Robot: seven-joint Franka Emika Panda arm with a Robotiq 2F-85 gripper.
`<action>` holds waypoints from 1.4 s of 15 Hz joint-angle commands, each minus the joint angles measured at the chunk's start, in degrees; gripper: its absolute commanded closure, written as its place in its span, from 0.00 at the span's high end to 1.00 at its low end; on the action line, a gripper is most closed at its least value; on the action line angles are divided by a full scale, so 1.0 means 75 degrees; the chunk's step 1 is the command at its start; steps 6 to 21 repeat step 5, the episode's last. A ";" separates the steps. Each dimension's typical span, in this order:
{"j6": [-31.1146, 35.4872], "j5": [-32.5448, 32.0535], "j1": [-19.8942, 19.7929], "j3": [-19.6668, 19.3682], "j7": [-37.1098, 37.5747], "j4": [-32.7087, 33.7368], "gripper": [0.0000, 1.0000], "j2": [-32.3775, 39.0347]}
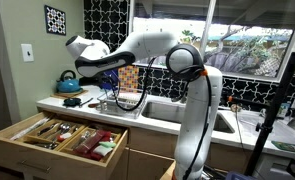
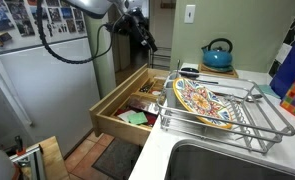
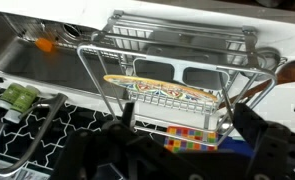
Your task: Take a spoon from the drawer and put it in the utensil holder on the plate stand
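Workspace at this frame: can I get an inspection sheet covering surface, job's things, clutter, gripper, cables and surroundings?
Surface: pale countertop beside a steel sink.
Job's things: drawer pulled open, cutlery and red items inside; plate stand holds a patterned plate; colourful checkered board beside it; spoon not made out.
Clutter: teal kettle on the counter.
Grippers: gripper open, nothing seen held.
Cables: black cable looping off the arm.
Surroundings: refrigerator; window.
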 commanded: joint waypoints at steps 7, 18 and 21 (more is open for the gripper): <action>-0.0284 0.0274 -0.0058 0.0032 0.0309 0.0252 1.00 0.0019; -0.0284 0.0274 -0.0058 0.0032 0.0309 0.0252 1.00 0.0019; -0.0284 0.0274 -0.0058 0.0032 0.0309 0.0252 1.00 0.0019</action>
